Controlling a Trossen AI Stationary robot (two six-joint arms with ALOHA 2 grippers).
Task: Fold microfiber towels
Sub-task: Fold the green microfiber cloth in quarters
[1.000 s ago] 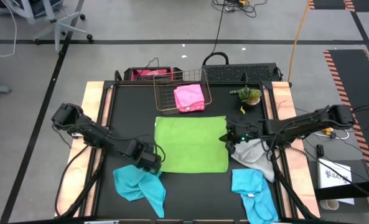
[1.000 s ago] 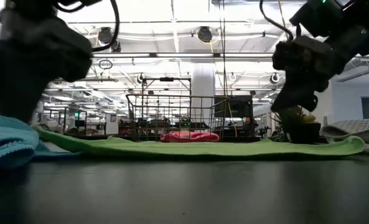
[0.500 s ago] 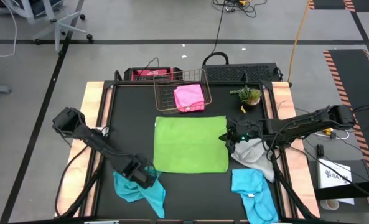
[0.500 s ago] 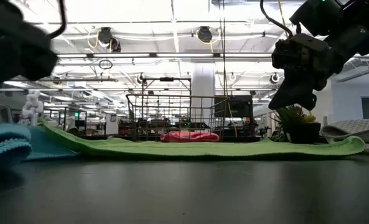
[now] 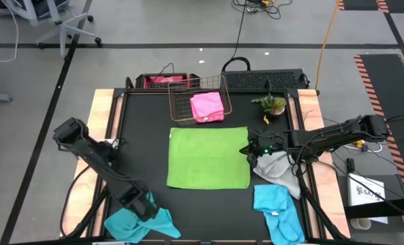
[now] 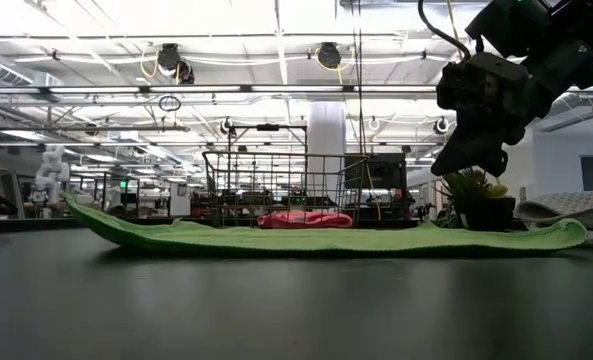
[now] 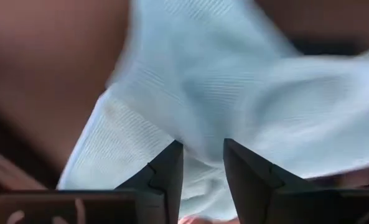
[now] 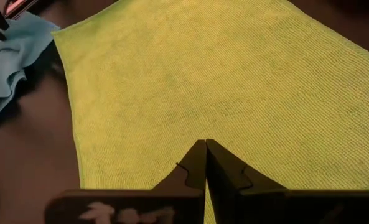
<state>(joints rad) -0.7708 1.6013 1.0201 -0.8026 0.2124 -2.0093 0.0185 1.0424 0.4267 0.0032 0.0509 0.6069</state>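
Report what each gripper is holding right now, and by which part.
The left gripper pinches a turquoise towel at a bunched fold near its upper edge. The right gripper, shut beside the lime green towel, holds nothing.

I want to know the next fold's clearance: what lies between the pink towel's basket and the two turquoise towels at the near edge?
The lime green towel, spread flat, as the high view shows.

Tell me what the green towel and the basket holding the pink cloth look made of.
Green towel: soft woven fabric, probably microfiber; fine ribbed texture, matte, lying limp and flat. Basket: thin metal wire, coppery finish by its colour; open grid with the pink cloth showing through.
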